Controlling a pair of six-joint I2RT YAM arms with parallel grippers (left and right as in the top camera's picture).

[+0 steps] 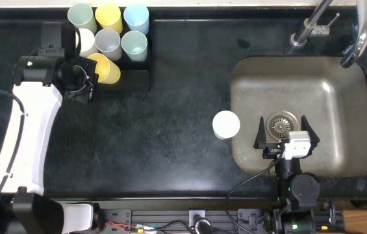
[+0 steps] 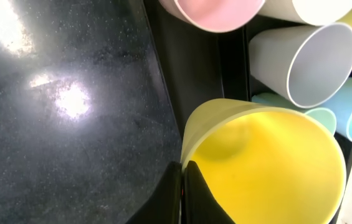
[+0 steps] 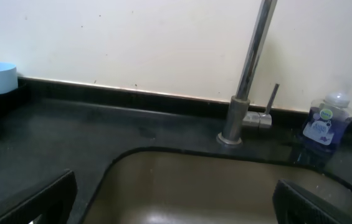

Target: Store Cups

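Note:
A yellow cup (image 1: pixel 107 69) (image 2: pixel 269 168) lies tilted at the middle of the front row of the black cup rack (image 1: pixel 138 79). My left gripper (image 1: pixel 91 77) (image 2: pixel 182 173) is shut on its rim, one finger inside and one outside. Upright in the rack stand a pale green cup (image 1: pixel 80 14), another yellow cup (image 1: pixel 108 16), a blue cup (image 1: pixel 136 16), a white cup (image 1: pixel 86 42), a grey cup (image 1: pixel 108 42) (image 2: pixel 306 62) and a mint cup (image 1: pixel 134 44). A lone white cup (image 1: pixel 226 124) stands on the counter by the sink's left rim. My right gripper (image 1: pixel 283 130) (image 3: pixel 174 183) hangs open over the sink.
The steel sink (image 1: pixel 339 84) takes up the right side, with the tap (image 1: pixel 313 23) (image 3: pixel 250 74) behind it and a soap bottle (image 3: pixel 328 121) to its right. Dark counter (image 1: pixel 170 143) stretches between the rack and the sink.

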